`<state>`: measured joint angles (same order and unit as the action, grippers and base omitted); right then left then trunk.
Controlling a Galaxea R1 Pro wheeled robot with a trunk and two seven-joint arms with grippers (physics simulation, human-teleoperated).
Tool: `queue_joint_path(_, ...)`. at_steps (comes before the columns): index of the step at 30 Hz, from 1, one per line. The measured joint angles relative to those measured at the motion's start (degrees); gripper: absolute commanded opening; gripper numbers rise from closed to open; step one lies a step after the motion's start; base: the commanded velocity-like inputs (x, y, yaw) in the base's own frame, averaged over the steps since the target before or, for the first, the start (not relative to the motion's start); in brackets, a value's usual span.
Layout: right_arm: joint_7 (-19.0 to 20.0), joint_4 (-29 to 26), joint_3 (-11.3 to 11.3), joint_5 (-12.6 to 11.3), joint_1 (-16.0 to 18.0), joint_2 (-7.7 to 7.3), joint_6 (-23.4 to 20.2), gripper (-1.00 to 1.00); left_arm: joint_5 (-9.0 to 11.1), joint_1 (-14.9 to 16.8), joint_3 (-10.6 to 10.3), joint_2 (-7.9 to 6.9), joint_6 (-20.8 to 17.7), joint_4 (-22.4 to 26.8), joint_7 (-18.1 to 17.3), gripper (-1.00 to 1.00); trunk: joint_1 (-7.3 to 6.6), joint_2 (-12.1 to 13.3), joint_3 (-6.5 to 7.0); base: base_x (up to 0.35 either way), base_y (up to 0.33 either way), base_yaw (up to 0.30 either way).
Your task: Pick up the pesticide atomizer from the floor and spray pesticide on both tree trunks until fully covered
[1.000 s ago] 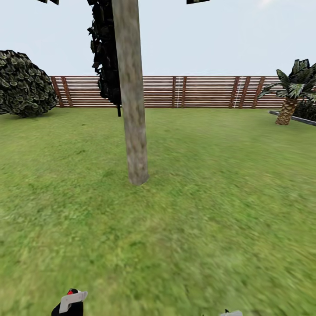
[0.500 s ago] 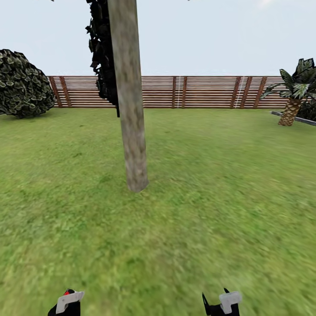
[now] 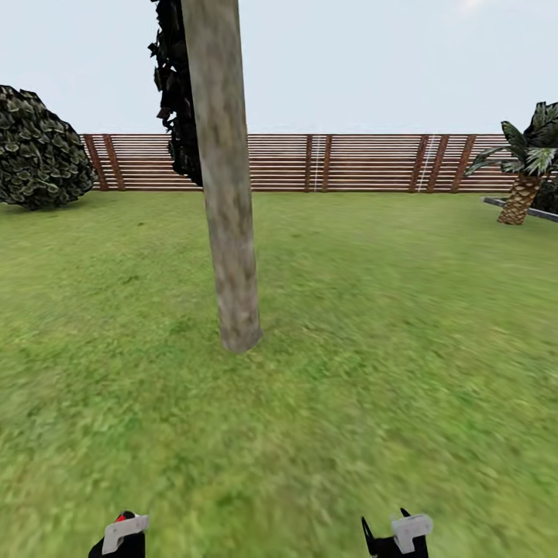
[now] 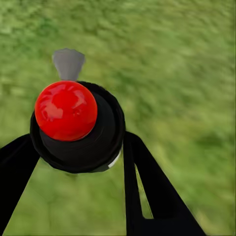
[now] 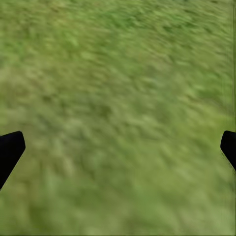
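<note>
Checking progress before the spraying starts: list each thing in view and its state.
Atomizer: held in the left gripper, red knob facing the camera.
Right gripper: open, empty, over grass.
Trunk: upright, pale, no visible coating.
Fence: standing, intact.

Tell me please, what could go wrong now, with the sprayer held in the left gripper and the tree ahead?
1. The tree trunk is some way off across the grass; spraying from here may fall short.
2. The sprayer sits between the left gripper fingers with its nozzle toward the grass, so it may wet the lawn.
3. The right gripper is open and empty, so only the left gripper supports the sprayer.
</note>
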<state>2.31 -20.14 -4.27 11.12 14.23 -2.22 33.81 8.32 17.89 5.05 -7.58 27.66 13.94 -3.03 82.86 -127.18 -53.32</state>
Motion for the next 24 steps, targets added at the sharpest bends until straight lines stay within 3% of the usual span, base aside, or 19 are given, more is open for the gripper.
queue_joint_path(6,-0.1,-0.1,-0.1,-0.1,0.0,0.07,0.0,1.00,0.0,0.0,0.0,0.01,0.0,0.0,-0.1,-1.00,0.00,0.0,-0.05,0.340,0.000,0.197)
queue_joint_path(18,0.1,0.0,0.2,0.1,0.0,0.08,0.0,1.00,-0.1,0.0,0.0,0.07,0.0,0.0,-0.1,-1.00,0.00,0.0,-0.45,0.339,0.050,0.015)
queue_joint_path(24,0.1,0.0,0.2,0.1,0.0,0.08,0.0,1.00,-0.1,0.0,-0.1,0.08,0.0,0.0,-0.1,-1.00,0.00,0.0,-0.45,0.339,0.068,0.223)
